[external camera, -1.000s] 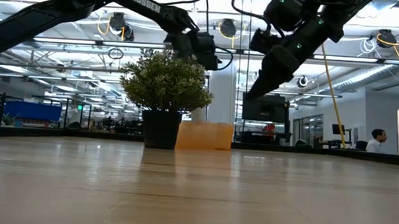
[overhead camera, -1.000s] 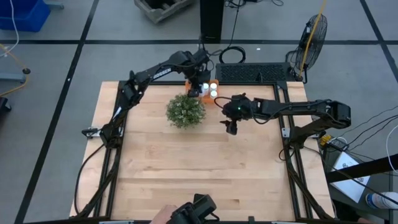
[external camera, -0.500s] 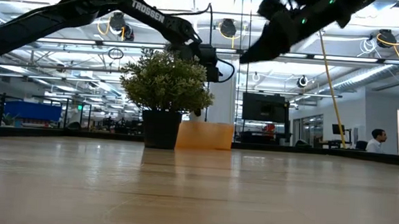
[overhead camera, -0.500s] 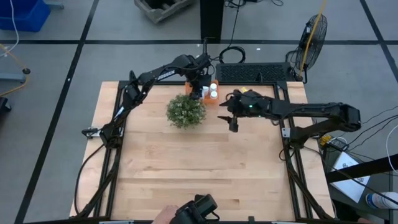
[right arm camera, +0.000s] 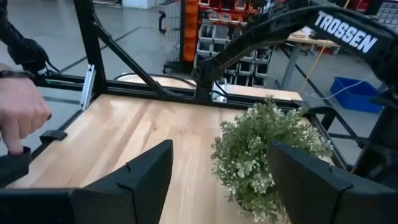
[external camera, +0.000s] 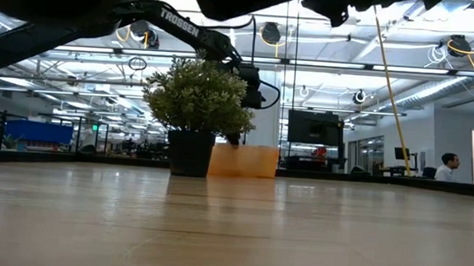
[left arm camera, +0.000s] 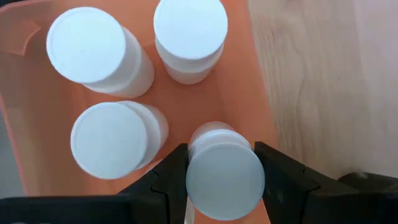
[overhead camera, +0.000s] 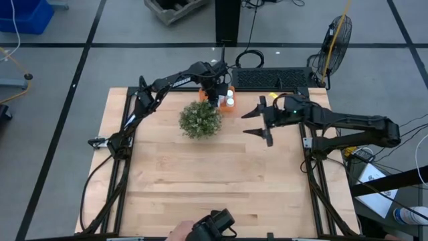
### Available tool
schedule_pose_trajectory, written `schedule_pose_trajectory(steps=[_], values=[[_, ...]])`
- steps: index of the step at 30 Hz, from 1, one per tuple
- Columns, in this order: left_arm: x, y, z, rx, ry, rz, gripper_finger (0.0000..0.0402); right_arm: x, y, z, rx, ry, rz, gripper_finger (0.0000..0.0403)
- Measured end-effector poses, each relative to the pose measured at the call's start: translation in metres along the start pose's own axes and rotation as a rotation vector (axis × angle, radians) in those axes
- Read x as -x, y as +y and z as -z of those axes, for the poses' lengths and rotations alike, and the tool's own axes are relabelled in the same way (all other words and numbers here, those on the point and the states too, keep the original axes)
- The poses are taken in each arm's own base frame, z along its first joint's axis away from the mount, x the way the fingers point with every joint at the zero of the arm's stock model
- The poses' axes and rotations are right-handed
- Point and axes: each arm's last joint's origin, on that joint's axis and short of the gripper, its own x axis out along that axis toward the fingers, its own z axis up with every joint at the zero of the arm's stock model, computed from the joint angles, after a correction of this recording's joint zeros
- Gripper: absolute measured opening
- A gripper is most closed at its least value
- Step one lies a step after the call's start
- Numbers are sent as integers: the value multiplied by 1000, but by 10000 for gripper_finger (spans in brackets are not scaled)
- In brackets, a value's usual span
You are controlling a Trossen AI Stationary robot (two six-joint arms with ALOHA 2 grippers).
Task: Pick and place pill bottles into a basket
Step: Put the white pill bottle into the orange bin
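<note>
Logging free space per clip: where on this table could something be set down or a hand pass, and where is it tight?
The bare wood of the table near the camera, below the plant, is free edge to edge. It is crowded at the far edge: the basket holds three pill bottles, the left gripper is shut on a fourth, and the open right gripper hovers beside it.

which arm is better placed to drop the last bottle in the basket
Left: its gripper already holds a pill bottle over the orange basket. The right gripper is open, empty and off to the side.
</note>
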Motion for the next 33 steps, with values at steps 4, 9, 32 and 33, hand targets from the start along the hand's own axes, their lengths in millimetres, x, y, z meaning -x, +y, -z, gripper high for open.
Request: schedule_pose_trajectory(steps=[4,9,32,33], values=[[-5,0,0,3,2,12,160,2,0,-1,0,-3,2,251],[-9,0,0,4,2,20,160,1,0,1,-3,8,1,251],[2,-8,-12,44,29,-23,255,1,1,6,-16,61,-5,251],[4,-9,-13,42,29,-23,251,1,1,7,-16,66,-5,251]])
